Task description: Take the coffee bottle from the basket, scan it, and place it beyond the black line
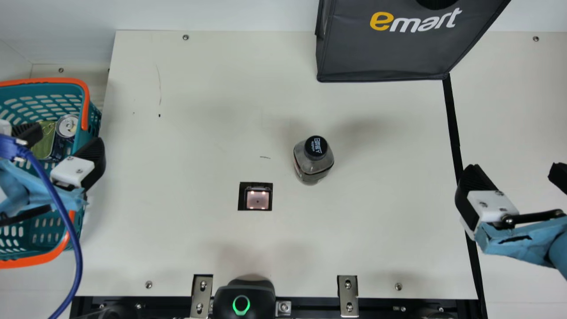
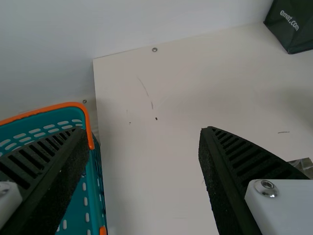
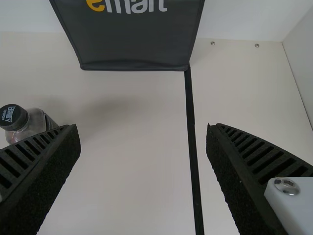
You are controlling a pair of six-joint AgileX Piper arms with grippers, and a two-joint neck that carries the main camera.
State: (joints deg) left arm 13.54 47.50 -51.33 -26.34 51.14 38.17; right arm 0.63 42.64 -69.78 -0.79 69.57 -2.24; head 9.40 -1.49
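- A small square scanner [image 1: 258, 199], lit and framed in black, lies in a cream bench [image 1: 199, 141].
- The coffee bottle [image 1: 311, 166], clear-bodied with a black cap [image 1: 316, 147], stands upright near the scanner, to its right and slightly farther back, not touching it.
- A black line [image 1: 452, 119] runs from front to back, well to the right of the scanner.
- A teal basket [image 1: 42, 83] with an orange rim sits well to the left of the scanner, holding a silver-topped can [image 1: 67, 125] and a green container [image 1: 43, 148].
- The left end effector [image 1: 60, 142], left of the scanner and over the basket, is spread open, holding nothing.
- The right end effector [image 1: 516, 172], well to the right of the scanner, is also wide open and holds nothing.
- A dark gray bag [image 1: 385, 57] stands behind and to the right of the scanner.
- A black device [image 1: 242, 297] with a green ring sits in front of the scanner.
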